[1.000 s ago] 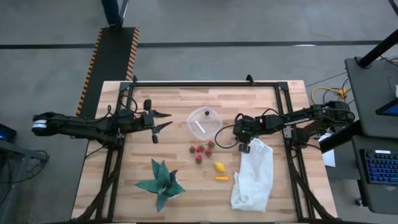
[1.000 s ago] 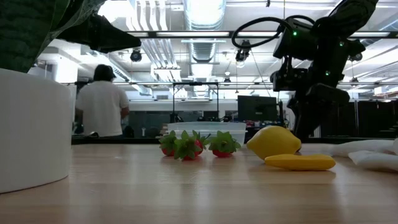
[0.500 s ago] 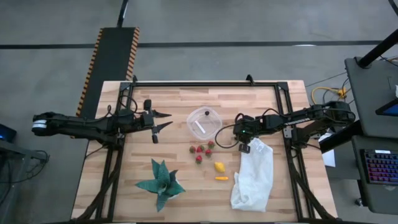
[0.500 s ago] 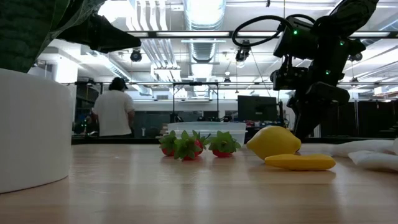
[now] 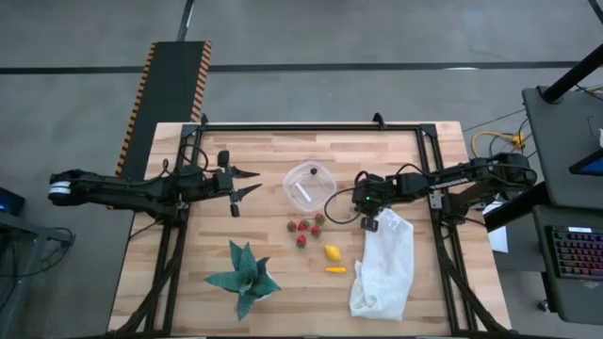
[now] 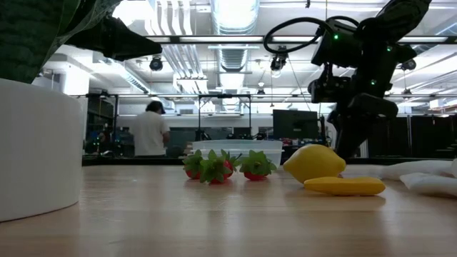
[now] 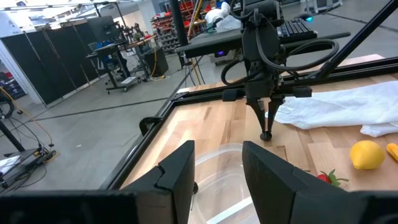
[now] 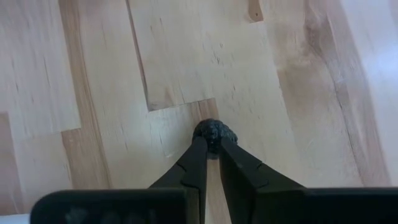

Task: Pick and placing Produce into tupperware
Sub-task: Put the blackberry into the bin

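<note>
The clear tupperware (image 5: 308, 184) with a white mark stands mid-table; a small dark spot shows inside it. Near of it lie several red strawberries (image 5: 303, 229), a yellow lemon (image 5: 332, 252) and an orange piece (image 5: 335, 269). My right gripper (image 5: 364, 200) is right of the tupperware, pointing down, shut on a dark brown ball (image 8: 214, 133). My left gripper (image 5: 250, 185) hovers open left of the tupperware (image 7: 224, 180), which shows between its fingers in the left wrist view. My right gripper pinches the dark brown ball (image 7: 266, 135) between its two fingertips (image 8: 198, 152), coming from above and pointing down. The ball sits at the fingers' free ends. Whether it is clear of the wooden table I cannot tell.
A white cloth bag (image 5: 384, 268) lies at the table's right near side, just beside my right gripper. A green spiky plant shape (image 5: 243, 278) sits at the near left. A person (image 6: 150, 132) moves in the room beyond the table.
Both arms have kept still. The person in the room behind the table has walked toward the picture's right in the low view.
</note>
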### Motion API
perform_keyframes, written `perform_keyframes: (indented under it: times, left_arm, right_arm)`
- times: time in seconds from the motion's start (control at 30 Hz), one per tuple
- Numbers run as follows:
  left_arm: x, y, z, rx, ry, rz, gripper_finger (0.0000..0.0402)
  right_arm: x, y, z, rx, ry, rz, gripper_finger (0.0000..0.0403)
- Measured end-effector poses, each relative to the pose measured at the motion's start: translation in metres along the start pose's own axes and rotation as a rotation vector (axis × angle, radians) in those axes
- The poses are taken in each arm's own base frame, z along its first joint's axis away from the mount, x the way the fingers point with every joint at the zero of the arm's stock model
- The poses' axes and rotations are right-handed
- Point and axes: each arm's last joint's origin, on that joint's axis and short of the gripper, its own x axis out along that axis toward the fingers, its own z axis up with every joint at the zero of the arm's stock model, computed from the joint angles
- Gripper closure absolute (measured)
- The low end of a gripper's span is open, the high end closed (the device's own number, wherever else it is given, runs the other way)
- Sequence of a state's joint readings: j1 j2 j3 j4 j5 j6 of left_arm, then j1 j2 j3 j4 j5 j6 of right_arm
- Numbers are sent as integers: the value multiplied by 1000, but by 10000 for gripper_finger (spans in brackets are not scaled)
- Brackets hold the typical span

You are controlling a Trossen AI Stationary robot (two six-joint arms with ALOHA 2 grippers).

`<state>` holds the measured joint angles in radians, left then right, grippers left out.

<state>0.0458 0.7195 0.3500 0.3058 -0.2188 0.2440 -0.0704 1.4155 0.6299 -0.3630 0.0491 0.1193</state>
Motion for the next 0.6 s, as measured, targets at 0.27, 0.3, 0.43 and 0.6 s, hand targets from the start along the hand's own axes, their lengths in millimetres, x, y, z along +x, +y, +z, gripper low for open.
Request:
perform_keyframes:
  times: [0.27,0.3,0.43,0.6]
  left_arm:
    - [0,0,0,0,0,0,281]
    - [0,0,0,0,0,0,281]
    - [0,0,0,0,0,0,281]
    - [0,0,0,0,0,0,281]
  right_arm:
    - [0,0,0,0,-2,0,372]
    - [0,0,0,0,-2,0,372]
    - [0,0,1,1,-2,0,373]
    - [-3,0,1,4,-15,8,391]
